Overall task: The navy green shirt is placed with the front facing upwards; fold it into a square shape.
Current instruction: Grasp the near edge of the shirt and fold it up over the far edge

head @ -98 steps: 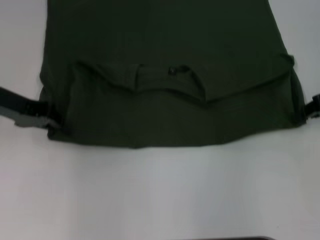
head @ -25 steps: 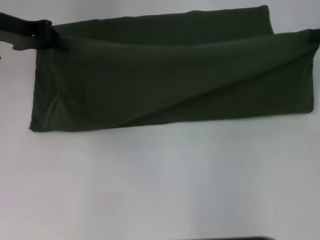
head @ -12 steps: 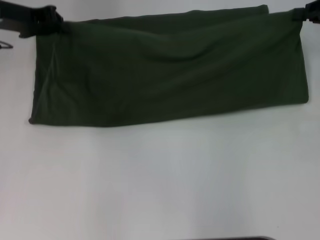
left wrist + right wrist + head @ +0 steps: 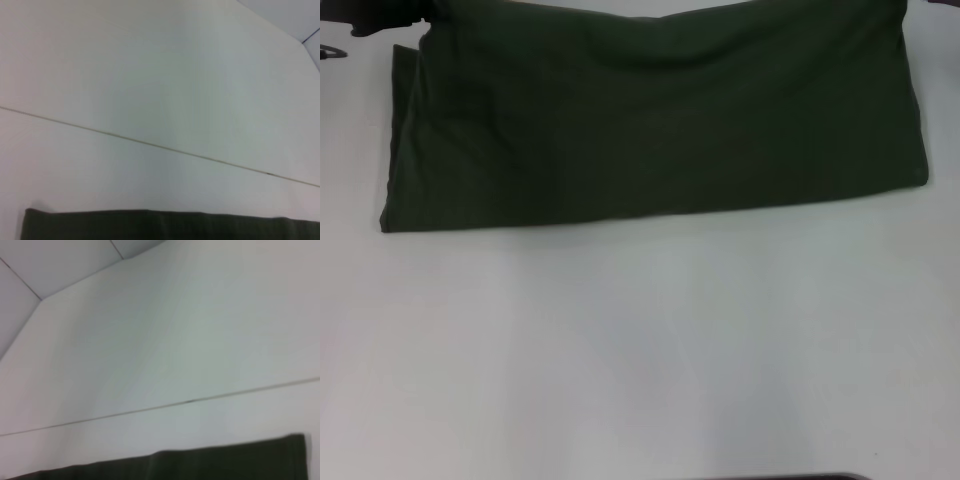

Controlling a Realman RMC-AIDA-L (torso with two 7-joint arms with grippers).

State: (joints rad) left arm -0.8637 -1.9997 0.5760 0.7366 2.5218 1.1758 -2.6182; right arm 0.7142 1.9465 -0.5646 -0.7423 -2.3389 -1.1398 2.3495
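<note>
Near field, head view: bare white flat surface (image 4: 640,350), with a thin dark edge at the very bottom of the view.

Mid to far field: large dark olive-green cotton shirt (image 4: 660,120) lies folded into a wide band across the far part of the surface. Near edge is a straight fold running slightly up toward the robot's right. Plain cloth faces up. The left end shows stacked layers at its edge; the right end is a clean corner. The far edge runs out of the top of the view.

Far left corner: the left tool (image 4: 390,18) shows only as a dark shape at the shirt's far left corner; cannot tell its opening or whether it holds cloth.

Right tool: only a dark sliver shows at the head view's top right corner.

Wrist views: each shows a strip of the shirt (image 4: 165,226) (image 4: 200,462) edge against the white surface, which carries a thin seam line.
</note>
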